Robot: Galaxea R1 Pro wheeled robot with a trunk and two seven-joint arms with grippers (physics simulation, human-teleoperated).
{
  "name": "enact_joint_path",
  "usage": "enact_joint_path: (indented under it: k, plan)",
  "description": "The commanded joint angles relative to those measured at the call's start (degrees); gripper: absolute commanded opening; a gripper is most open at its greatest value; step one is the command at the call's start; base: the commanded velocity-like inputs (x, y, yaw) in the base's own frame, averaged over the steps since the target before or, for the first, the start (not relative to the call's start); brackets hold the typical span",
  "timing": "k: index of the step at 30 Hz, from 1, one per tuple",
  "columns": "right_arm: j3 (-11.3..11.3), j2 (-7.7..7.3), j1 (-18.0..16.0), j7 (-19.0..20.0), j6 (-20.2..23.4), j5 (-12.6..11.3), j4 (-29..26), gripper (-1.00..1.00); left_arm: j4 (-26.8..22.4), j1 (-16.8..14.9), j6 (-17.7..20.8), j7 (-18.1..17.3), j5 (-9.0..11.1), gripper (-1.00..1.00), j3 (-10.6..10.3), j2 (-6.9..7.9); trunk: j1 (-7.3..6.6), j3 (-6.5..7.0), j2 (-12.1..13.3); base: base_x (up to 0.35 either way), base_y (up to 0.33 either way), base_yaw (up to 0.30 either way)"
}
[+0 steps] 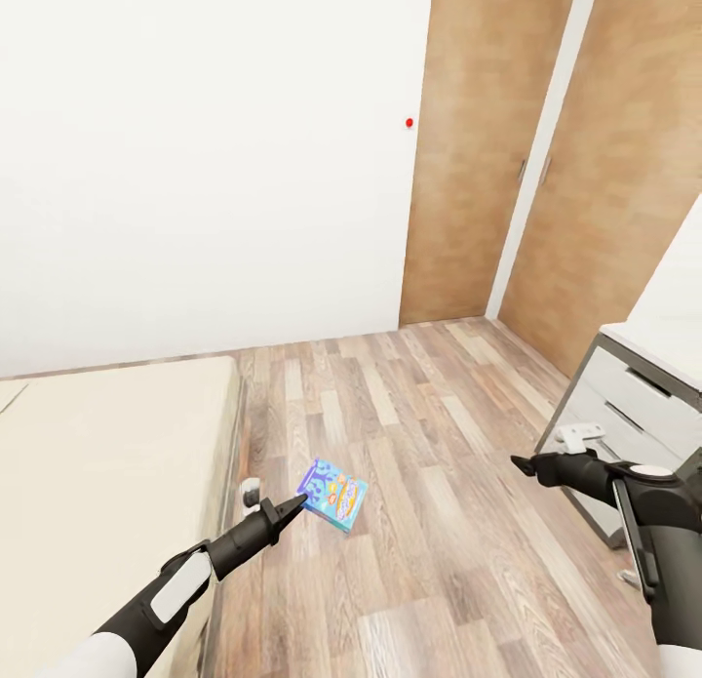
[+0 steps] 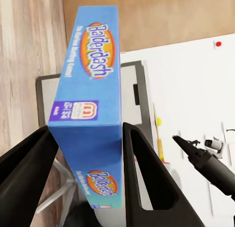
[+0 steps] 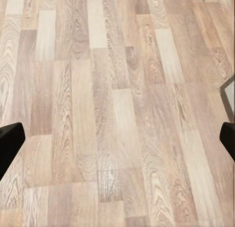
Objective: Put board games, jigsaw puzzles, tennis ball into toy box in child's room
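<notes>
— Blue board game, one item: where do you have it?

— Head view: you hold it at the tip of your left gripper, out over the wood-plank floor, just beside the bed. Your right gripper hangs near the white drawers of the table. Wardrobe doors stand behind.

— Left wrist view?

— Both black fingers are clamped on the box, marked "Balderdash", gripping its narrow end. Beyond it lies the table; a yellow speck there may be the tennis ball, too small to tell.

— Right wrist view?

— Bare floor; your two fingertips sit far apart at the edges, spread wide, holding nothing.

— Step in hand?

— Carrying one board game towards the toy box, by my reading. Next you need to turn towards the table, find the bin, and lower the box in flat before releasing.
</notes>
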Motion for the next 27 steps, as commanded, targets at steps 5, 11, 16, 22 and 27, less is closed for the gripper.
enact_joint_path:
  k: [5,11,16,22,27]
  plan:
    - [0.0,0.06,0.0,0.5,0.2,0.6,-0.6,1.00,0.0,0.0,0.4,-0.1,0.6,-1.00,-0.3,0.09,0.02,-0.05,0.0,0.284,-0.089,-0.254]
    - [0.0,0.07,0.0,0.5,0.2,0.6,-1.1,1.00,0.0,0.0,0.4,-0.1,0.6,-1.00,-0.3,0.08,0.02,-0.05,0.0,0.321,-0.123,-0.130]
    - [-0.1,0.07,0.0,0.6,0.3,0.6,-1.7,1.00,0.0,0.0,0.4,-0.1,0.6,-1.00,-0.3,0.05,0.02,-0.05,0.0,0.188,-0.078,-0.022]
    - [-0.1,0.07,0.0,0.6,0.3,0.6,-1.9,1.00,0.0,0.0,0.4,-0.2,0.6,-1.00,-0.3,0.02,0.02,-0.05,0.0,0.025,-0.010,-0.012]
    - [-0.1,0.03,0.0,0.5,0.4,0.6,-2.2,1.00,0.0,0.0,0.4,-0.2,0.6,-1.00,-0.3,0.04,0.02,-0.05,0.0,0.013,-0.002,-0.183]
